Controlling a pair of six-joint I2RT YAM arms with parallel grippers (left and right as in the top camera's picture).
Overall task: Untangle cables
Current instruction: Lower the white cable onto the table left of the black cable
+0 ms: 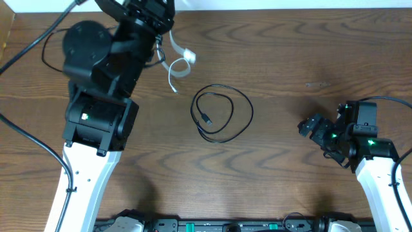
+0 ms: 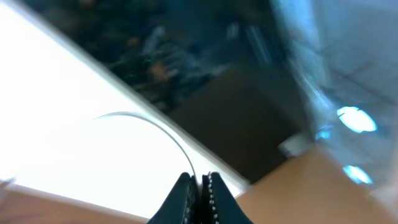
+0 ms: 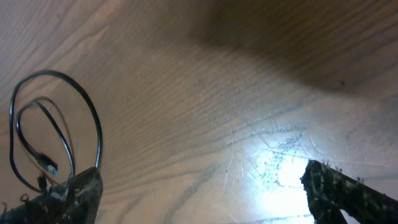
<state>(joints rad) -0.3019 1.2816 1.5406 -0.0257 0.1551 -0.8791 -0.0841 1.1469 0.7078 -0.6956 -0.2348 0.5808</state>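
Observation:
A white cable (image 1: 181, 66) hangs from my left gripper (image 1: 166, 29) at the table's far left, its loose end curling in the air. In the left wrist view the gripper (image 2: 199, 180) is shut on the thin white cable (image 2: 168, 134), which arcs up out of the jaws. A black cable (image 1: 222, 113) lies coiled at the table's middle, with a plug inside the loop. I cannot tell if the coil is one cord or two. My right gripper (image 1: 313, 127) is open and empty to the right of the coil. In the right wrist view the gripper (image 3: 202, 186) is low over bare wood, and the black cable (image 3: 57, 127) lies far left.
The wooden table (image 1: 290, 58) fills the view. The left arm's bulky black body (image 1: 96, 71) and its thick black wires (image 1: 26, 45) cover the far left. A pale wall edge runs along the back.

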